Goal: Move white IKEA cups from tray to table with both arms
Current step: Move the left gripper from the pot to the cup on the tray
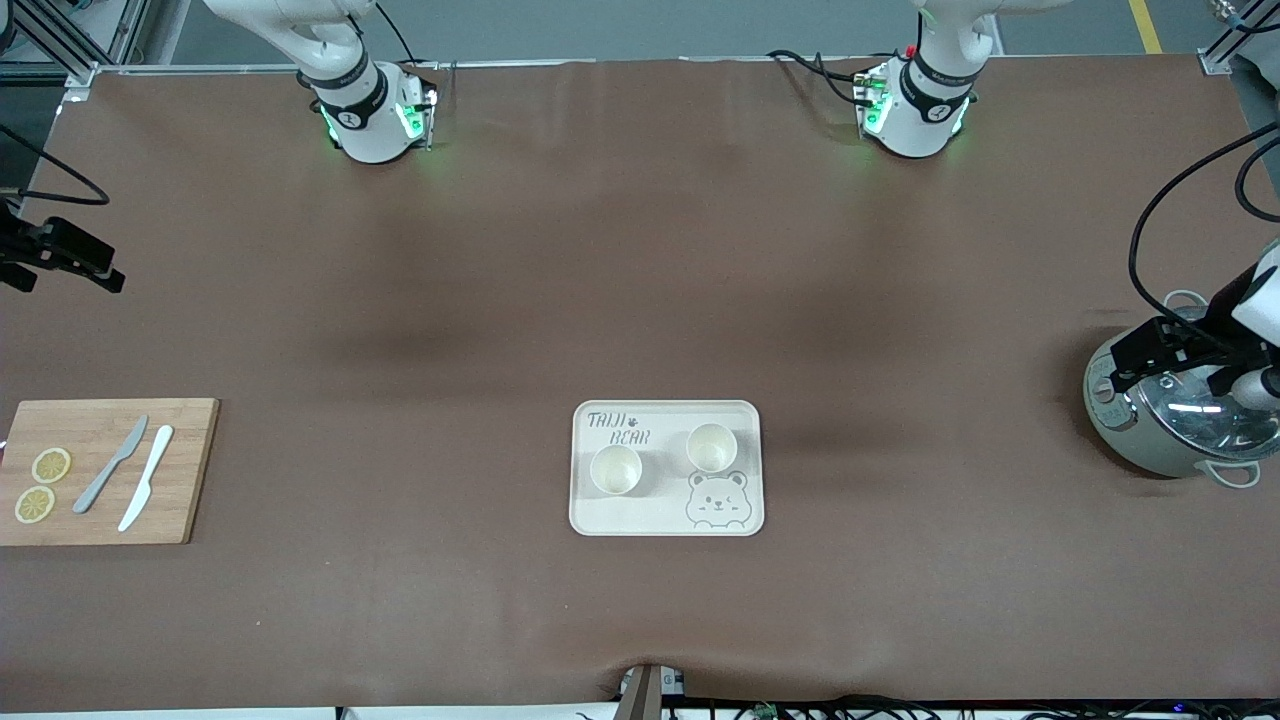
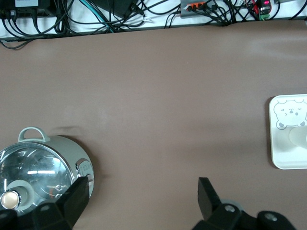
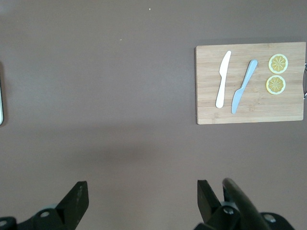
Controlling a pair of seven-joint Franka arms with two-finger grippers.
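Observation:
Two white IKEA cups stand upright and mouth-up on a cream bear-printed tray [image 1: 660, 515] near the table's middle. One cup [image 1: 614, 469] is toward the right arm's end. The other cup [image 1: 711, 447] sits beside it, a little farther from the front camera, just above the bear print. My left gripper [image 1: 1150, 350] [image 2: 144, 184] hangs open and holds nothing, partly over a lidded pot at the left arm's end. My right gripper [image 1: 70, 258] [image 3: 142, 188] hangs open over bare table at the right arm's end. The left wrist view shows part of the tray [image 2: 280, 160].
A grey-green pot [image 1: 1170, 440] [image 2: 45, 167] with a glass lid stands at the left arm's end. A wooden cutting board [image 1: 100, 470] [image 3: 249, 82] at the right arm's end carries two knives and two lemon slices. Brown mat covers the table.

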